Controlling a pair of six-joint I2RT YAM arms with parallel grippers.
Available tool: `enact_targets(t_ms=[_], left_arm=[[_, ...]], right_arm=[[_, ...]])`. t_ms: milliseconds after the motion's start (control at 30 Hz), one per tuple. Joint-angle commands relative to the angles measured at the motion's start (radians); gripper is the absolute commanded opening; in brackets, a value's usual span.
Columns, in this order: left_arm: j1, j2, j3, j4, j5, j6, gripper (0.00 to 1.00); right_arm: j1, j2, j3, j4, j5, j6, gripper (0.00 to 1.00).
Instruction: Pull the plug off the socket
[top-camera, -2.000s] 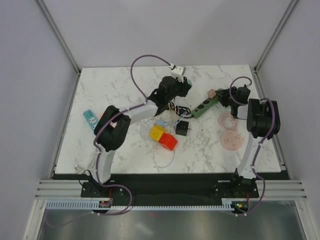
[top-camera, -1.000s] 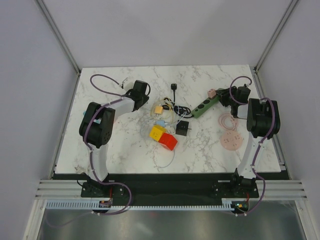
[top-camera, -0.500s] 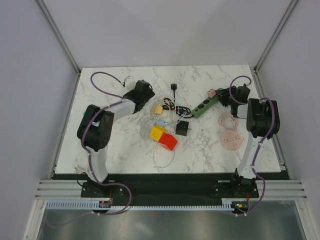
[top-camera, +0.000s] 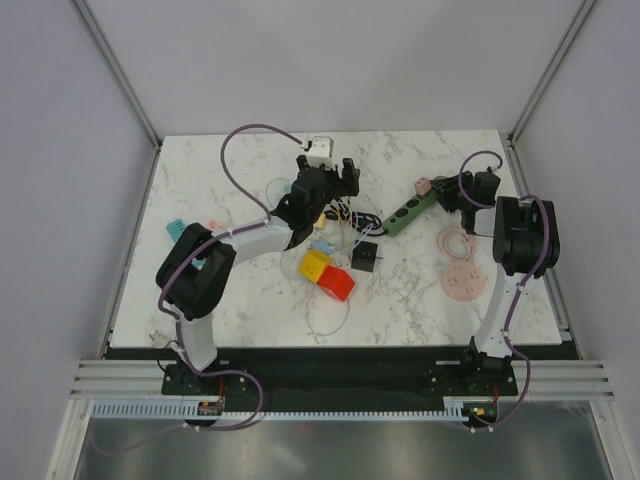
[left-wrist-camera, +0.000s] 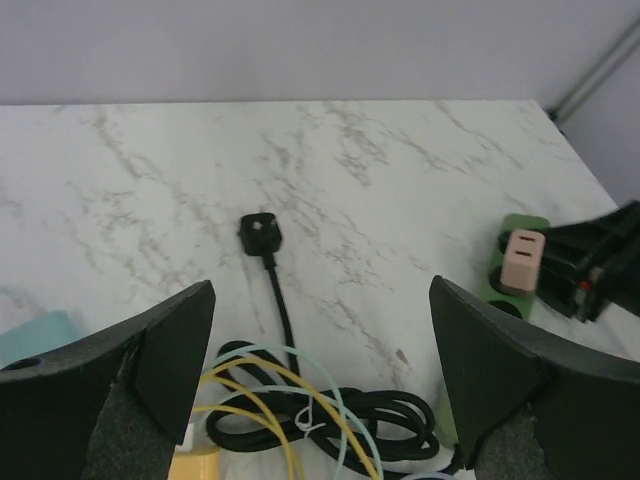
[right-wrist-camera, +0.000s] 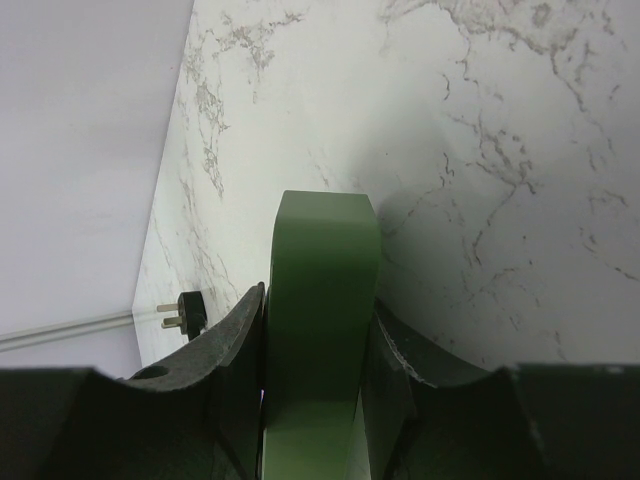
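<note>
The right jaws are closed on one end of the green power strip (right-wrist-camera: 320, 260), one finger against each long side. A pink plug (left-wrist-camera: 520, 258) sits on the strip just beside the right jaws. It is well off to the right of the left jaws, which stand wide apart and hold nothing. A black plug (left-wrist-camera: 258, 233) lies loose on the marble surface (left-wrist-camera: 400, 160), left of the strip and apart from it, ahead of the gap between the left jaws.

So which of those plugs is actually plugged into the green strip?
The pink plug, seated at the end of the green strip. The black plug lies unplugged on the table.
</note>
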Motion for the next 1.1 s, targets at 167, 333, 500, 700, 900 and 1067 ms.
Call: enact_targets(t_ms=[167, 333, 500, 700, 900, 1067], left_arm=[[-0.026, 0.297, 0.436, -0.119, 0.487, 0.098, 0.94], [-0.03, 0.472, 0.619, -0.183, 0.618, 0.017, 0.93], [-0.032, 0.569, 0.765, -0.232, 0.668, -0.073, 0.9], [-0.036, 0.691, 0.894, -0.24, 0.745, -0.169, 0.91], [-0.061, 0.757, 0.96, -0.243, 0.678, -0.187, 0.92], [-0.065, 0.809, 1.012, -0.209, 0.647, -0.271, 0.89]], right_arm=[[0.002, 0.023, 0.014, 0.028, 0.014, -0.108, 0.0], [0.002, 0.03, 0.012, 0.044, 0.003, -0.095, 0.0], [0.002, 0.03, 0.012, 0.048, 0.0, -0.095, 0.0], [0.002, 0.039, 0.014, 0.068, -0.018, -0.078, 0.0], [0.002, 0.039, 0.011, 0.073, -0.023, -0.078, 0.0], [0.003, 0.042, 0.011, 0.081, -0.028, -0.072, 0.0]])
